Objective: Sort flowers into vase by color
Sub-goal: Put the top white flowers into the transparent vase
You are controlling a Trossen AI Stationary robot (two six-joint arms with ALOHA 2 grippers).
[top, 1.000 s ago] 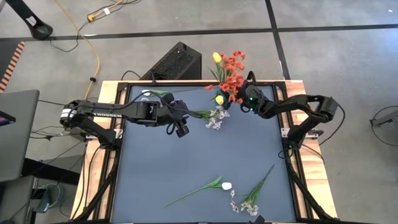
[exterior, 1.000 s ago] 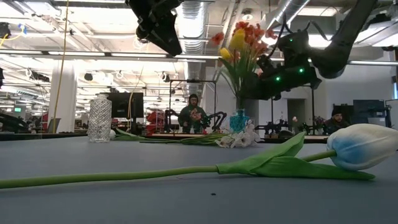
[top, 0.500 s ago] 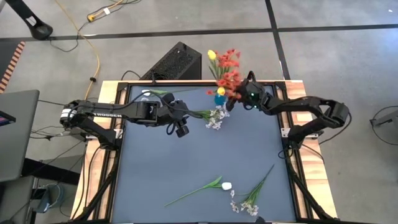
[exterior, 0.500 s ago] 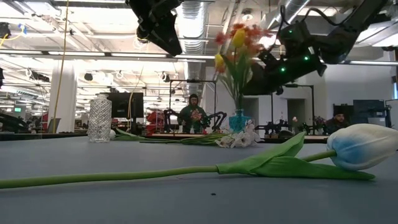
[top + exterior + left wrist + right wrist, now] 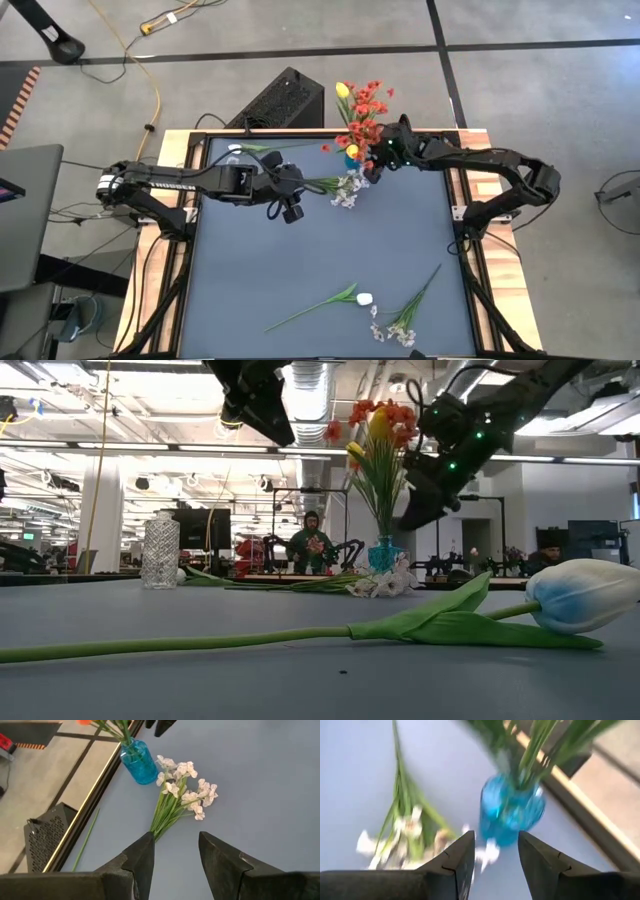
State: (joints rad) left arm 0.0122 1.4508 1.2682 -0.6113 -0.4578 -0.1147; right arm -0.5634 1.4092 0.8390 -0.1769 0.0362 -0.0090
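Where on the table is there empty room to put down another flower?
The wide middle is bare, between the white sprig by the blue vase and the white tulip at the near edge. Around the vase it is crowded.

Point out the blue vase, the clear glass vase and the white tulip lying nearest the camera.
blue vase (image 5: 138, 762), left wrist view, on its glass body.
clear glass vase (image 5: 160, 550), low view, on its faceted body.
white tulip (image 5: 582, 596), low view, on the blossom.

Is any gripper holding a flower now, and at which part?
No. The left gripper and the right gripper are both open and empty.
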